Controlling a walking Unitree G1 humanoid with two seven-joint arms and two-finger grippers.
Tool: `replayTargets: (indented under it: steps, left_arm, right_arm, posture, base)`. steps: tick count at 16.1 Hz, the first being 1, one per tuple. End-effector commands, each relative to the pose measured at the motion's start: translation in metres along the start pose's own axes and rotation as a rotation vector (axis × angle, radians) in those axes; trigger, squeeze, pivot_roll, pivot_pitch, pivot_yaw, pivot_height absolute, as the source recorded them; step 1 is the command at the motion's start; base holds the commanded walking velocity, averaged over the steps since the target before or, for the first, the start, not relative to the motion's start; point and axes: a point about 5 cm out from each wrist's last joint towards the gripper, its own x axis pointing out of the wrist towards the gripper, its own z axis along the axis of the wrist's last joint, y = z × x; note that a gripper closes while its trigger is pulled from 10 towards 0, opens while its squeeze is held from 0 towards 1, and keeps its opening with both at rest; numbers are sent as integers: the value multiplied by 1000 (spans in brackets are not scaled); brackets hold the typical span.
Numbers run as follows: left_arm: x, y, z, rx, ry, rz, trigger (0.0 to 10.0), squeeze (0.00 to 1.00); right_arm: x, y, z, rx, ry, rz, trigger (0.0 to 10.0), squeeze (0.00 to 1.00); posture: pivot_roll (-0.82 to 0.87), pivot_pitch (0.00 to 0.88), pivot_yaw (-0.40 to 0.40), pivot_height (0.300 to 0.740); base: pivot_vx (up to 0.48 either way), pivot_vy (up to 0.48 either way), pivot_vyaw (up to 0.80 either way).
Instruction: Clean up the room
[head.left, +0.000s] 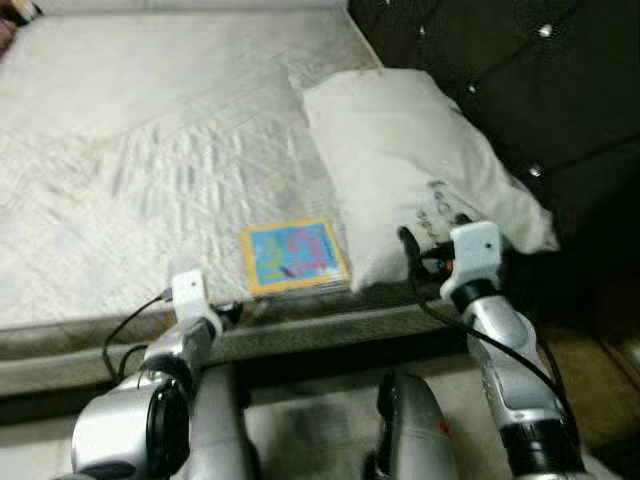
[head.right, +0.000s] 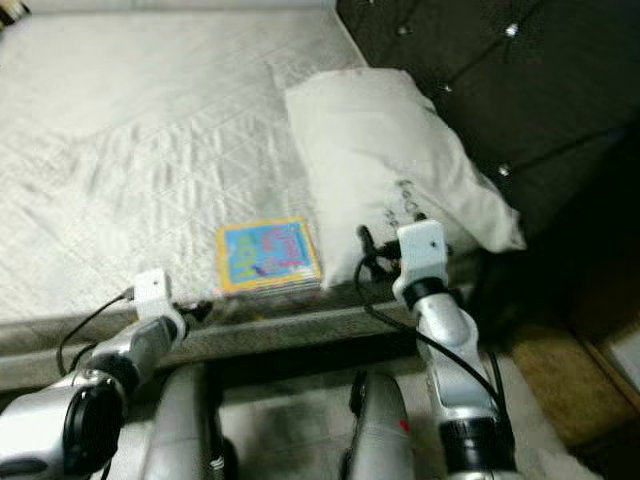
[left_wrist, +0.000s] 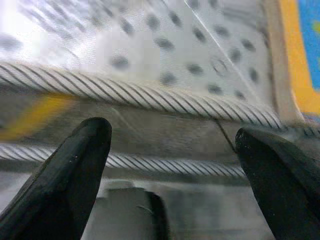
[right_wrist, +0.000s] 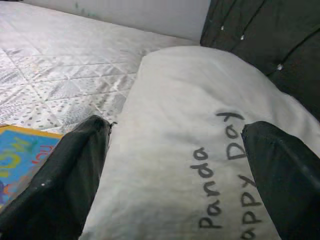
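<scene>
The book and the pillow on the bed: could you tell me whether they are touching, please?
Cannot tell. In the left eye view the book's right edge runs up to the pillow, whose bulge hides the seam. The right wrist view cuts off the meeting point.

Before me, a bare quilted mattress (head.left: 150, 150) with corded piping along its near edge. A white pillow (head.left: 410, 165) lettered "Panda" lies on it against the dark tufted headboard (head.left: 530, 90). Just beside the pillow, a blue book with a yellow border (head.left: 294, 257) rests flat near the edge.
</scene>
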Motion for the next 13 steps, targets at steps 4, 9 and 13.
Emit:
replayTargets:
  steps: [4,9,13]
  left_arm:
    - [1,-8,2,17,8,-13,10000,0]
    - [1,-11,10,37,-9,-12,10000,0]
    - [0,-6,18,47,-22,9,10000,0]
  right_arm:
    - [-7,-8,0,-6,5,-24,10000,0]
    - [-19,-10,1,-17,14,-19,10000,0]
    - [-31,-10,1,-25,32,-13,10000,0]
  posture:
    - [-246,0,5,571]
    - [-277,0,0,571]
    - [-304,0,-3,571]
  base:
    - [0,0,0]
    - [0,0,0]
    - [0,0,0]
